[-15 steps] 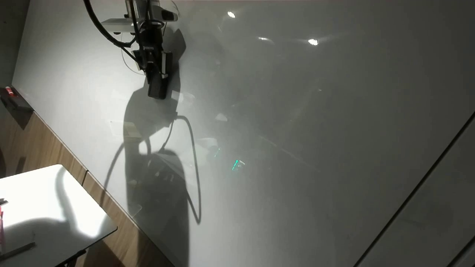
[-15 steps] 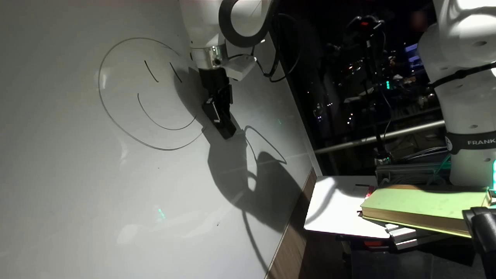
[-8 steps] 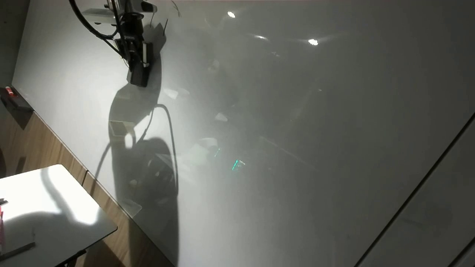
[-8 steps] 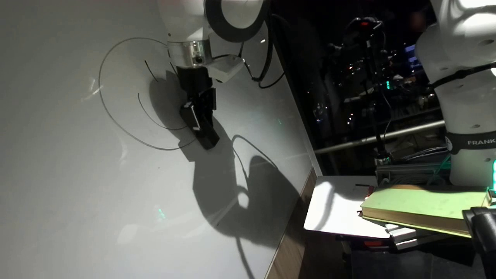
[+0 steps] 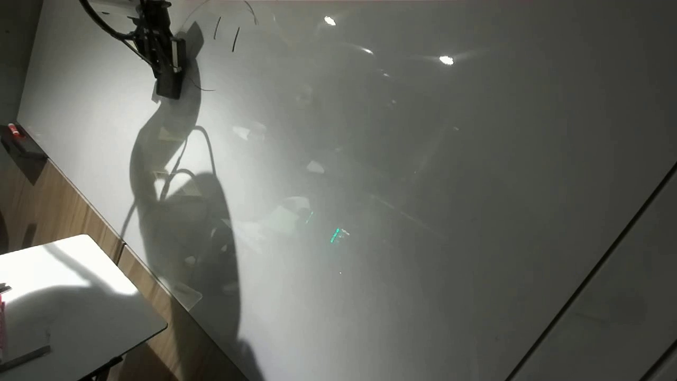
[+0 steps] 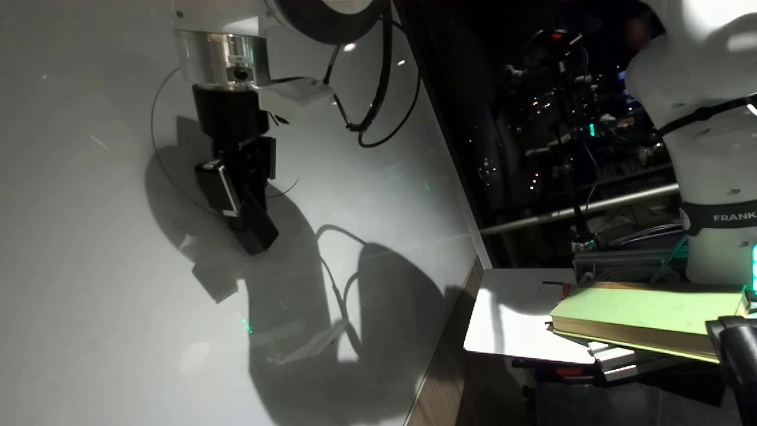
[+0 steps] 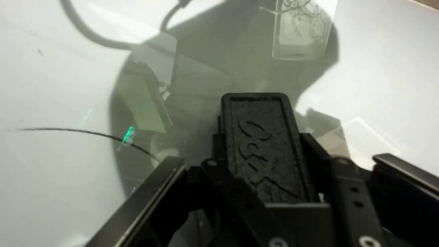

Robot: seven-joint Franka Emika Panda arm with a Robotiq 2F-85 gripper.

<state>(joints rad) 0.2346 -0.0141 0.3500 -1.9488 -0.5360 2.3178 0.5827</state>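
A black whiteboard eraser (image 7: 255,113) with grooves on its face is pinched between the fingers (image 7: 313,147) of my gripper (image 7: 264,145). In both exterior views the eraser (image 5: 170,87) (image 6: 258,234) points downward in front of a large whiteboard (image 5: 396,174). Whether it touches the board I cannot tell. A face is drawn there in thin dark lines. Part of its outline (image 6: 155,118) and one end of the mouth line (image 6: 287,190) show around the gripper; the arm hides much of it. Two short strokes (image 5: 235,39) stand right of the gripper. In the wrist view a dark curved line (image 7: 79,131) runs toward the gripper.
A small white table (image 6: 520,331) stands beside the board's lower edge, with a thick green book (image 6: 639,307) close by. A black holder with a red item (image 5: 15,130) sits at the board's edge. Cables (image 6: 384,71) hang from the arm. A dark seam (image 5: 592,270) crosses the board.
My gripper has moved left in both exterior views, the eraser still in its grip. It now covers more of the face in an exterior view. The arm's shadow has shifted along.
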